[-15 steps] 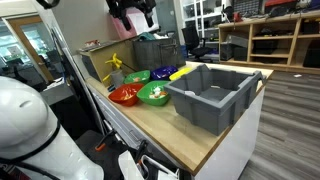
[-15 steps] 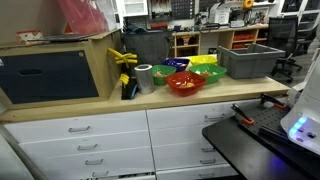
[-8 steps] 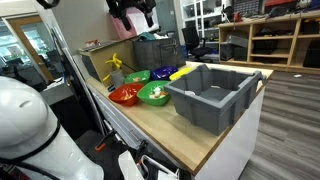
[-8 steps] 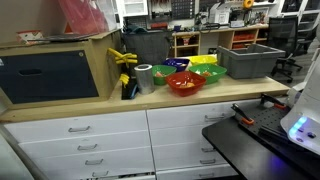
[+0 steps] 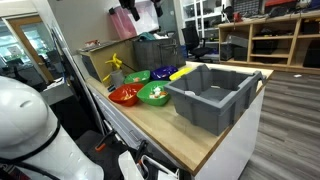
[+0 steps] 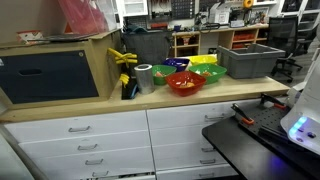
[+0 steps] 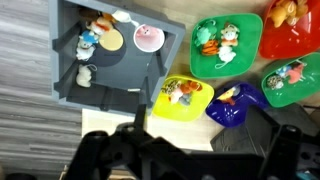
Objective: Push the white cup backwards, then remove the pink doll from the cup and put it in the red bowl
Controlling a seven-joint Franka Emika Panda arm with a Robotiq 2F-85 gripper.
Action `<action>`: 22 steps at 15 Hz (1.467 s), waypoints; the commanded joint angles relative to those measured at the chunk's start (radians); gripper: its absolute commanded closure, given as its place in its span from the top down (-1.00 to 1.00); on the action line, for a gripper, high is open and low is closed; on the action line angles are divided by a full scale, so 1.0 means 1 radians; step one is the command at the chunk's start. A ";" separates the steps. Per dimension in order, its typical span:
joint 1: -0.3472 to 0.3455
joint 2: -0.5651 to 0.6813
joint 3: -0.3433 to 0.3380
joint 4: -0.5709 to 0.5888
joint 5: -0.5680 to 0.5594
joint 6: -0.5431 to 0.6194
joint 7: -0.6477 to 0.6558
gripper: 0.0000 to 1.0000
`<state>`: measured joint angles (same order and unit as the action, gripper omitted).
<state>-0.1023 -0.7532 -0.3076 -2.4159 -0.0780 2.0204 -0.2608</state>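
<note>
In the wrist view the claw (image 7: 190,160) is being pointed downward at a tilt with its dark fingers (image 7: 100,152) being held wide apart, while in an exterior view the claw (image 5: 135,12) is being shown raised high and blurred.

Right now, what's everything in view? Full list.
green bowls: two, green, on the counter among the other bowls
red bowl: one, red, next to both green bowls
yellow bowl: one, yellow, beside the bin
blue bowl: one, blue, next to the yellow bowl
toys: several, mixed colours, in the bowls and bin
bin: one, grey, on the counter
cup: one, pale, bowl-row end away from the bin
counter: one, wood top, white drawers below
gripper: one, dark, blurred, above the bowls
</note>
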 commanded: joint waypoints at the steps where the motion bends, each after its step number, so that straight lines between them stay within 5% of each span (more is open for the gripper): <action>1: 0.025 0.222 -0.068 0.226 0.056 0.040 -0.048 1.00; 3: 0.043 0.344 -0.048 0.261 0.093 0.144 0.005 1.00; 10: -0.031 0.685 0.007 0.486 0.096 0.153 0.121 1.00; 16: -0.021 0.905 0.107 0.437 0.077 0.379 0.282 1.00; 22: -0.075 0.929 0.073 0.546 0.025 0.261 0.297 1.00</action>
<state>-0.1570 0.1893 -0.2221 -1.9405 -0.0022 2.3742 -0.0111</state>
